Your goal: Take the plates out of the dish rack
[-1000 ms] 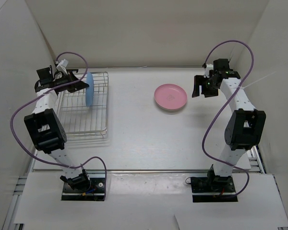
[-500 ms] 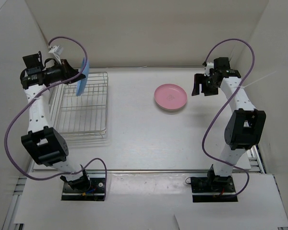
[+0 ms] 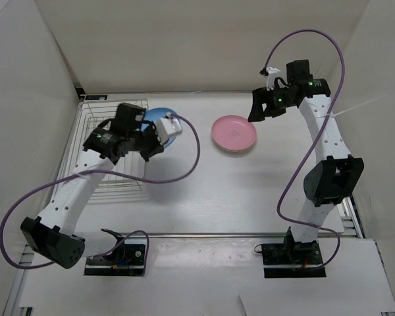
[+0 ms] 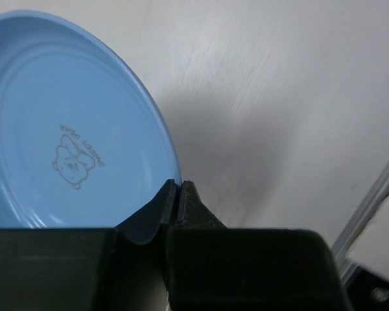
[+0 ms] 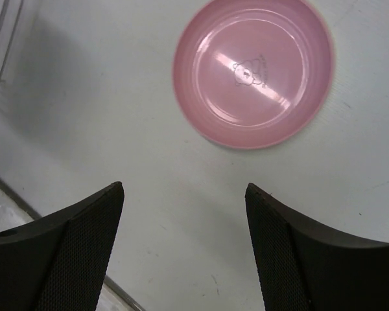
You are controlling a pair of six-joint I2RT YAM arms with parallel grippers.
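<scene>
- Between the two dark fingers point(image 4: 149, 217) of the left gripper point(image 4: 178, 184), what is clamped?
- The rim of the light blue round shallow plate point(image 4: 71, 123). The fingers are drawn almost together, with only the plate's edge between them.
- Any writing on it?
- At its centre is a small outlined bear, and beside it an arc of letters that looks like "SWEET DEAR", upside down in the wrist view.
- Where is that plate over the white counter point(image 3: 204, 191)?
- It is held up off the surface, toward the far left part of the counter. It sits just past the right side of the silver wire-grid dish rack point(image 3: 122, 179), which stands along the left edge toward the far left corner.
- And the right gripper point(image 5: 183, 191)?
- Its two black textured fingers point(image 5: 84, 240) are spread wide and hold nothing. It hangs in the air near the far edge.
- What lies under it?
- The pink round shallow plate point(image 5: 253, 71) lies flat and face up on the counter, right of centre and toward the far edge. It is well apart from the rack and clear of both fingers.
- Is that one marked as well?
- It has the same kind of bear at its centre, with tiny letters beside it that are too small to read.
</scene>
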